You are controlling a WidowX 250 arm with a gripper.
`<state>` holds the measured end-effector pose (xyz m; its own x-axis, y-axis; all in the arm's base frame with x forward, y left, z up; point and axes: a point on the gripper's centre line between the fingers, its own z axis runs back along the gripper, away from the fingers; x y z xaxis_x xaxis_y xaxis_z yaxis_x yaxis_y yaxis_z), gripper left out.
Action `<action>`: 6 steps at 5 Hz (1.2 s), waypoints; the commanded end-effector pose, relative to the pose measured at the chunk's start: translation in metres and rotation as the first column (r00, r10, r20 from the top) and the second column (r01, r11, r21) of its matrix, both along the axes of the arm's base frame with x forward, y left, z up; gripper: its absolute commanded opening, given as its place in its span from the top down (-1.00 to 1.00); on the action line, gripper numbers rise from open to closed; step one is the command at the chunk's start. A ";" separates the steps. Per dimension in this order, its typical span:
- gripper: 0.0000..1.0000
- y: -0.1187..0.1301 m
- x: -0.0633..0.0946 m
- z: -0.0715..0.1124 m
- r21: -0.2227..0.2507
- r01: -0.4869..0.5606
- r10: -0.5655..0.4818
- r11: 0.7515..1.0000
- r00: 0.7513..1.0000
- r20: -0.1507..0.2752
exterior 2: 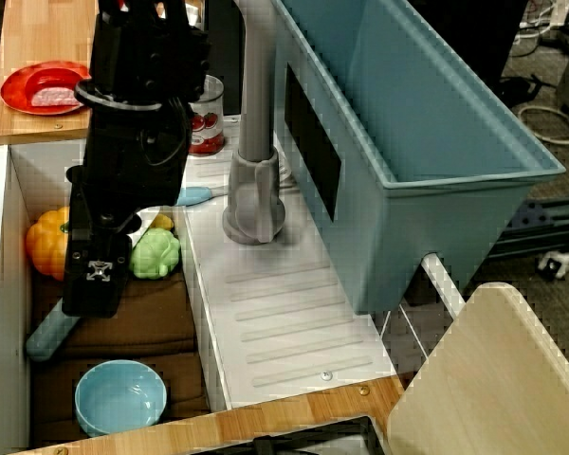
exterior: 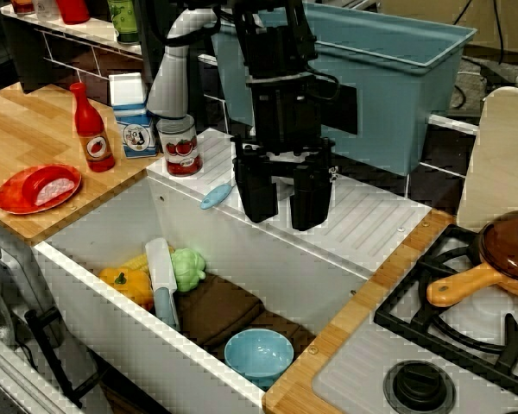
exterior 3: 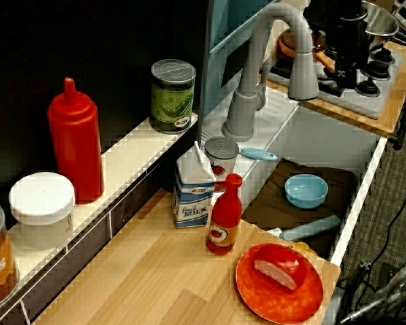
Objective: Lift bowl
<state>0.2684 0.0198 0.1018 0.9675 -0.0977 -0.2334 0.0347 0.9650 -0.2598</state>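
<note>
Nothing done yet: bowl [exterior: 259,354] sits lower centre in sink, untouched; my gripper [exterior: 284,205] hangs mid-frame, fingers apart, empty.

Bowl [exterior: 259,354] [exterior 2: 120,396] [exterior 3: 306,190]: one item, small, round, light blue, smooth and plain, no pattern or marking visible. State: upright, mouth facing up, interior empty, rim whole all round. Position: inside the white sink basin [exterior: 86,276], resting on a dark brown cloth [exterior: 220,310] that covers the basin floor. In the front view it lies at about 5 o'clock within the basin, close to the near wall and the corner nearest the stove side. Contact: nothing touches it; nothing grips it. Not lifted; sits flat on the cloth.
</note>
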 end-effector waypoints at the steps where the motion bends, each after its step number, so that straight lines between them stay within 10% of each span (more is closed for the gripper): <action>1: -1.00 0.000 0.000 0.000 0.000 0.000 0.000 1.000 1.000 0.000; 4: -1.00 0.025 0.014 -0.047 0.138 0.074 -0.074 0.988 0.997 -0.002; 6: -1.00 0.025 -0.016 -0.070 0.196 0.133 -0.150 0.971 0.986 0.075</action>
<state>0.2451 0.0420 0.0183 0.9536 -0.2004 -0.2246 0.1858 0.9789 -0.0846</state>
